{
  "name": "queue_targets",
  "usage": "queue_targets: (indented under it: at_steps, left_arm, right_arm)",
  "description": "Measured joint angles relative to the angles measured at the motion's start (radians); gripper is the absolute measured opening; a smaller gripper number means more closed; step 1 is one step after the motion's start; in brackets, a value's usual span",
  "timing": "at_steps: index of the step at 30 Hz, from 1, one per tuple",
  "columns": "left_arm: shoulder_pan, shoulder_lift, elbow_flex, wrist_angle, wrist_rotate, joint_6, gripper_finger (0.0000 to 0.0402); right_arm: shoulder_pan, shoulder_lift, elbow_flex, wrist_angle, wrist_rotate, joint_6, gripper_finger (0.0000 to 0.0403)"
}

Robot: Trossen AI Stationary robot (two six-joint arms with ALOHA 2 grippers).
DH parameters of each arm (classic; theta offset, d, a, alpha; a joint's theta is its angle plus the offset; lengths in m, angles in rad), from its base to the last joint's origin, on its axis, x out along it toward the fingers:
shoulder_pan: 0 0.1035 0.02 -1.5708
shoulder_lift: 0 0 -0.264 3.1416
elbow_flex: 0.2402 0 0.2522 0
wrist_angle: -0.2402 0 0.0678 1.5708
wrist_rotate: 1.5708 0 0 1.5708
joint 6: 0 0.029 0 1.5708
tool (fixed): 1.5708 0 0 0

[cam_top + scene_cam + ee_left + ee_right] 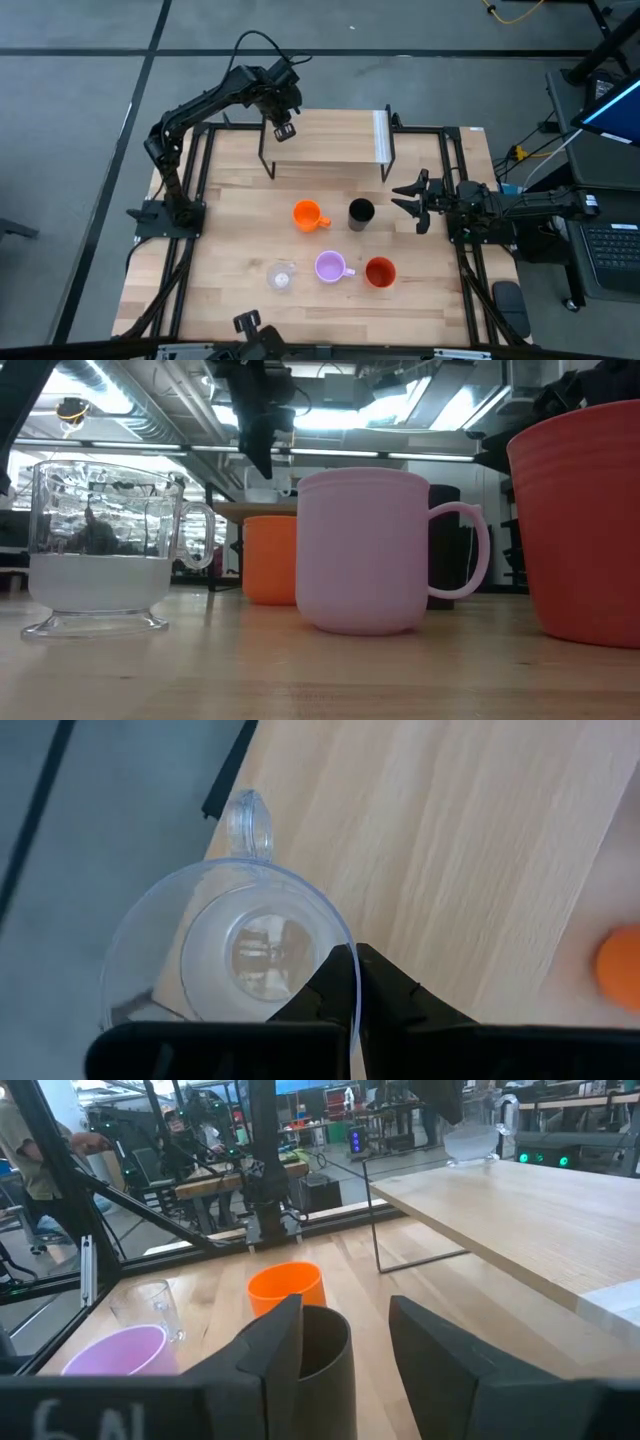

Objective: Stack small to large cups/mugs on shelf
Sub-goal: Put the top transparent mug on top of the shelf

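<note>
My left gripper [283, 127] is over the left end of the shelf [330, 140] and is shut on a clear glass cup [225, 945]; this cup also shows in the right wrist view [470, 1138]. A second clear glass cup [281, 277], the orange mug [307, 214], the black cup [361, 212], the lilac mug [330, 267] and the red-orange cup [380, 271] stand upright on the table. My right gripper [412, 200] is open and empty, to the right of the black cup [322, 1355] and apart from it. My left gripper pinches the clear cup's rim [350, 952] about a quarter turn round from its handle [247, 820], one finger inside the cup and one outside. The fingers come from above, pointing down. The cup is upright over the shelf's top board [450, 850]; whether it rests on the board I cannot tell.
The shelf's top board is bare from the held cup to the pale strip [381, 135] at its right end. The five standing cups cluster in the table's middle and near part. People and equipment show in the room beyond the table [40, 1150].
</note>
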Motion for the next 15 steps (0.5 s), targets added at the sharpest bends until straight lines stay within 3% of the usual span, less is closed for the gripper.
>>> queue_targets:
  at_steps: [9,15]
  left_arm:
    - [0.000,0.000,0.000,-0.009,0.000,0.238,0.0000]
    - [0.006,0.000,0.000,-0.010,0.103,0.215,0.0000]
  right_arm:
    - [0.000,0.000,0.000,0.000,0.000,0.001,0.0154]
    - [0.000,0.000,0.000,0.000,0.000,0.000,0.0154]
